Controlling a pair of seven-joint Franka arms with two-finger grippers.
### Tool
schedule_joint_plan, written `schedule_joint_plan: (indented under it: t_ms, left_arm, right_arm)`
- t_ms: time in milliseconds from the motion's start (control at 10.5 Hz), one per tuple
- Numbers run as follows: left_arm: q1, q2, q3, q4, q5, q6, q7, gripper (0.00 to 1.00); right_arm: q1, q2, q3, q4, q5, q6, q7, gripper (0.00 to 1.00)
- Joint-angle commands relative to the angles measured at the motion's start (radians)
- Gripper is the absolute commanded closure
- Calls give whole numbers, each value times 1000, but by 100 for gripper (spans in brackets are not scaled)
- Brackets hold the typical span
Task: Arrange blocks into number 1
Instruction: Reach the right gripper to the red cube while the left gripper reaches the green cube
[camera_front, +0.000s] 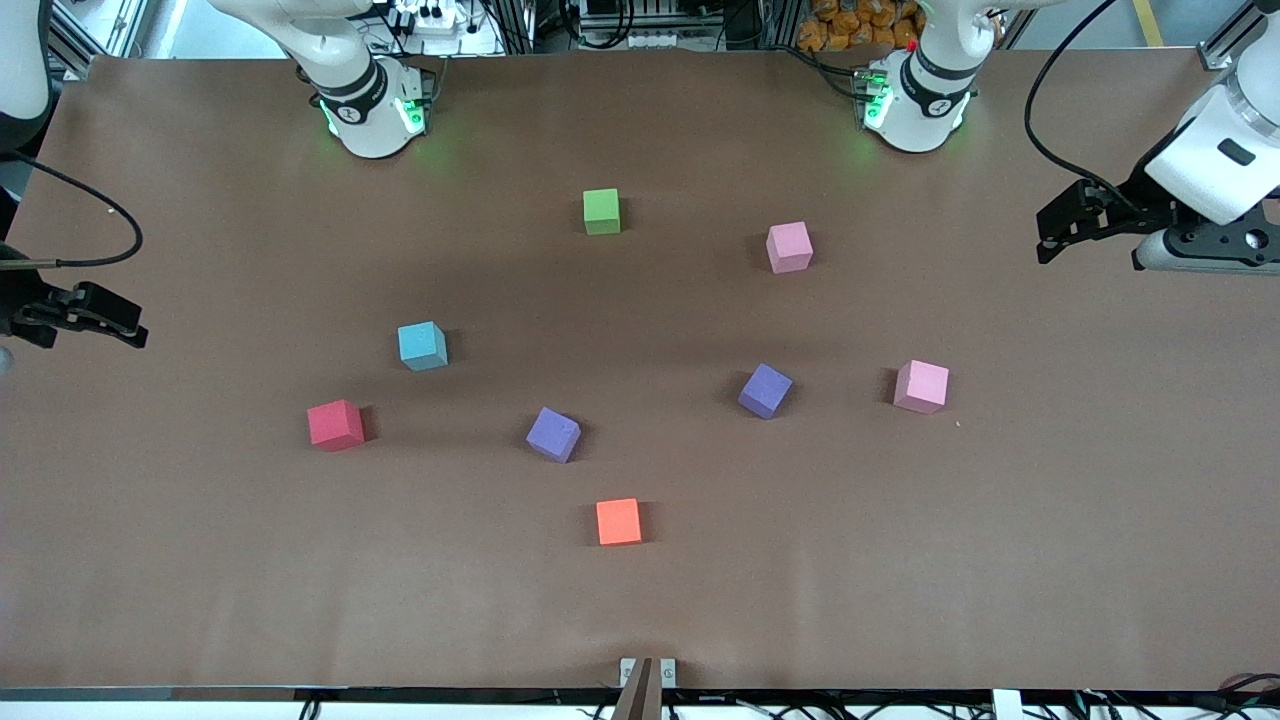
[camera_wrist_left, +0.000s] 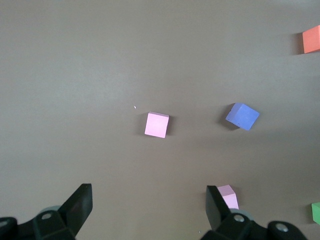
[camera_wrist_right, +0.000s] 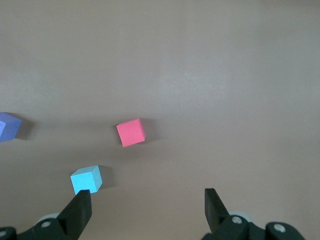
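table (camera_front: 200, 600), brown and wide, carries eight blocks scattered singly, none touching another, no column or line formed; judged as nothing yet done on the number 1, all eight left to gather. no containers in view, so nothing to report held in any. left pincer (camera_front: 1060, 225) hangs over the table edge at the left arm's end, jaws spread wide and empty; the left wrist view shows it above bare table with a pink block just beside one finger. right pincer (camera_front: 105, 318) hangs over the edge at the right arm's end, also spread wide and empty. both arms appear to wait. blocks, all of equal size: green block (camera_front: 601, 211) farthest from the front camera, near the middle; pink block (camera_front: 789, 247) beside it toward the left arm's end; second pink block (camera_front: 921, 386) nearer the camera; purple block (camera_front: 765, 390) beside that; second purple block (camera_front: 553, 434) mid-table; light blue block (camera_front: 422, 345) and red block (camera_front: 335, 424) toward the right arm's end; orange block (camera_front: 618, 521) nearest the camera.
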Motion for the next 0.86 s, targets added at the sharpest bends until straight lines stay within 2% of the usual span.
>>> schedule_joint_plan:
  t_ms: [0, 286, 477, 763]
  left_arm:
    - [7, -8, -7, -7, 23, -11, 39, 0]
    - [7, -8, -9, -7, 23, -15, 35, 0]
    - [10, 4, -6, -15, 5, -32, -55, 0]
    - [-113, 113, -59, -26, 8, -34, -231, 0]
  right_arm:
    - [-7, -8, 5, -8, -2, 2, -5, 0]
    - [-4, -5, 7, -10, 1, 4, -3, 0]
    - [-1, 14, 7, -13, 39, 8, -3, 0]
    - [22, 34, 7, -17, 53, 18, -5, 0]
